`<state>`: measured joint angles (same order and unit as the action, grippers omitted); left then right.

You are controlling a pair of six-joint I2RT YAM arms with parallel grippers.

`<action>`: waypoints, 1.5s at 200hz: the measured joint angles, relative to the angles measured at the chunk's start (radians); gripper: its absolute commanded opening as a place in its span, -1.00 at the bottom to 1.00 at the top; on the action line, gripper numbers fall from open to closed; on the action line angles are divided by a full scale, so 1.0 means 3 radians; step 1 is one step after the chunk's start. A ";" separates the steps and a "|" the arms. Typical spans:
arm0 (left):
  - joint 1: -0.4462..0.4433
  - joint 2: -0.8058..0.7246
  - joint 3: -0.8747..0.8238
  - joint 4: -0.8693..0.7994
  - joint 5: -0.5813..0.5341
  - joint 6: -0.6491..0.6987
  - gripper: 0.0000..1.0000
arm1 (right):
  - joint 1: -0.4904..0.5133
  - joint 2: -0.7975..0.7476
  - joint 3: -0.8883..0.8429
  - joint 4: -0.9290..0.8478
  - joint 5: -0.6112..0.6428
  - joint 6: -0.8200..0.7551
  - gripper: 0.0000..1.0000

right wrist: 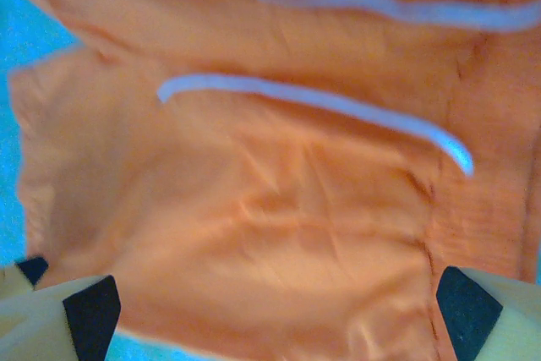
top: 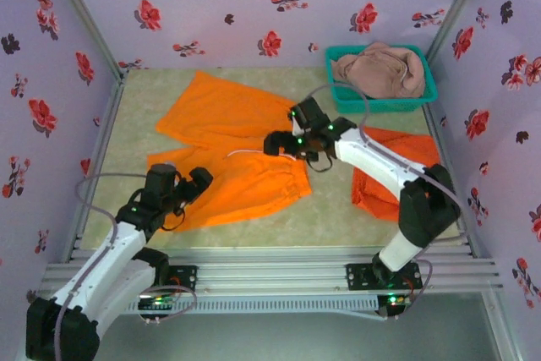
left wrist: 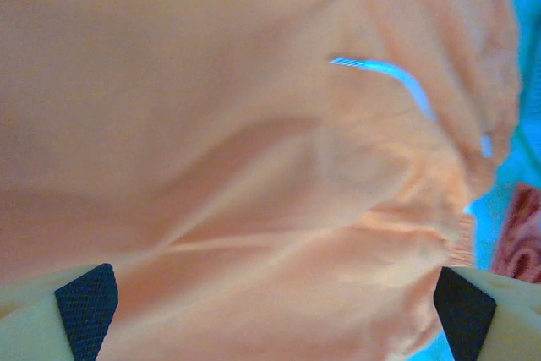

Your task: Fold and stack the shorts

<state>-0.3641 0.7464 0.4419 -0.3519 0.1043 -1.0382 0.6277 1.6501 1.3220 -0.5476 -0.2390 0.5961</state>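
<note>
- The left gripper (top: 199, 182) is spread wide over the near left edge of the flat orange shorts (top: 245, 185).
- The right gripper (top: 272, 143) is spread wide too, over their white string (right wrist: 321, 99).
- Another orange pair (top: 376, 194) lies under the right arm.
- The pink-brown shorts (top: 380, 69) sit crumpled in the teal basket (top: 385, 106).
</note>
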 measured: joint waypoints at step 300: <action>0.0323 -0.0440 0.0066 -0.0874 -0.0354 -0.0103 0.99 | -0.0928 0.2792 0.3384 -0.0849 0.0226 0.0221 0.94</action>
<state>-0.2672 0.6144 0.4618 -0.6140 -0.0017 -1.0691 0.3492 2.4878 2.3371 -0.8024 -0.1711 0.6624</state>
